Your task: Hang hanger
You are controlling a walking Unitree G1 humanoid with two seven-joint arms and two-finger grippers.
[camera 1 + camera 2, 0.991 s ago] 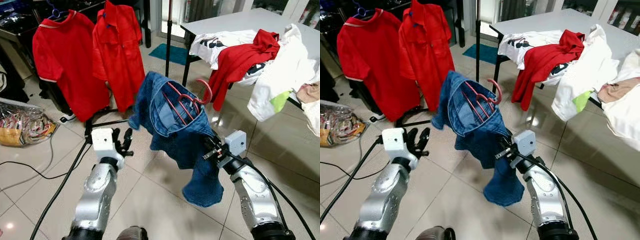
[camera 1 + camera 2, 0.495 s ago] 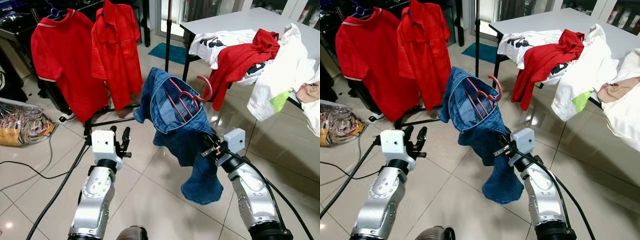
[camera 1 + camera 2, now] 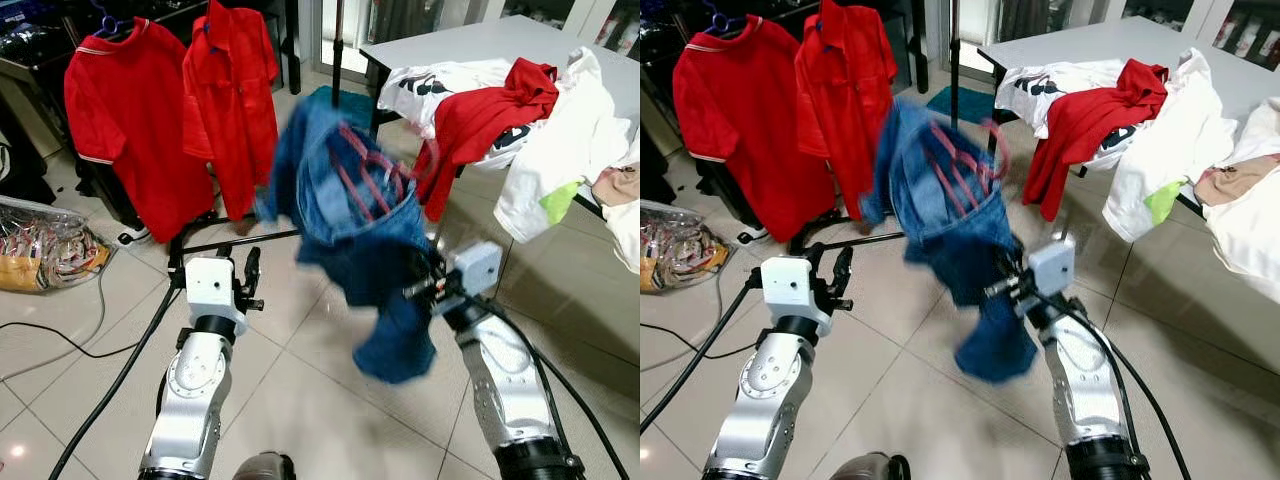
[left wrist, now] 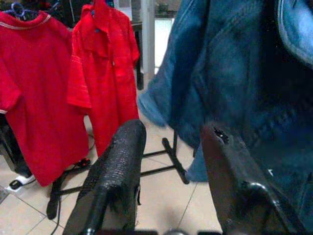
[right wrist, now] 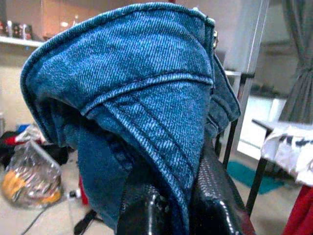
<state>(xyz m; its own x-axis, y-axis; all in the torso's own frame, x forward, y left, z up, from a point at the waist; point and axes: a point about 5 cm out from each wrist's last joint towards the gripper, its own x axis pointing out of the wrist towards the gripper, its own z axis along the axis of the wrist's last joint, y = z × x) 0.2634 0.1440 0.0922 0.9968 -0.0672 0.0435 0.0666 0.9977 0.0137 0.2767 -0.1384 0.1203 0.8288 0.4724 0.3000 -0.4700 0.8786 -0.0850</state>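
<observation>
Robot lifting a blurred denim garment on a red wire hanger.
Right gripper pinches the denim; left gripper gapes beside it, hook tilted toward the table.

Glossy pale tiled floor; grey table heaped with clothes.

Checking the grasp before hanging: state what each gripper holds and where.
Right gripper: blue denim garment on a red hanger, its fingers pinching a denim fold. Left gripper: open, holding nothing.

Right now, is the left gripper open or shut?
Open and empty. In the left wrist view the left gripper has its fingers apart, with floor between them; the denim garment hangs beyond.
</observation>
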